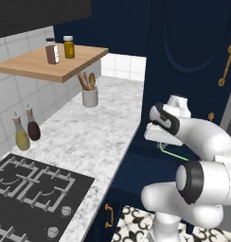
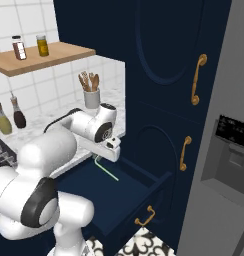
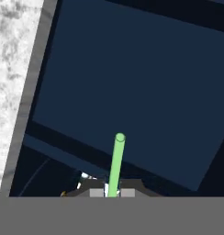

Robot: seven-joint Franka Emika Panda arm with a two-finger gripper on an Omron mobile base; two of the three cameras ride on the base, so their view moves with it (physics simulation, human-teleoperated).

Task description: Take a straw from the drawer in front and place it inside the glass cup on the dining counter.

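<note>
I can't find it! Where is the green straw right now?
The straw is pinched in the gripper, lifted just above the open blue drawer, beside the marble worktop.

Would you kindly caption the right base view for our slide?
White arm's gripper shut on a thin light green straw above the open dark navy drawer.

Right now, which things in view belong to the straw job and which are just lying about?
Job:
- straw, gripped in the shut pincer
- open drawer, below the pincer

Lying about:
- utensil crock
- two oil bottles
- two spice jars on the wooden shelf
- gas hob
</note>
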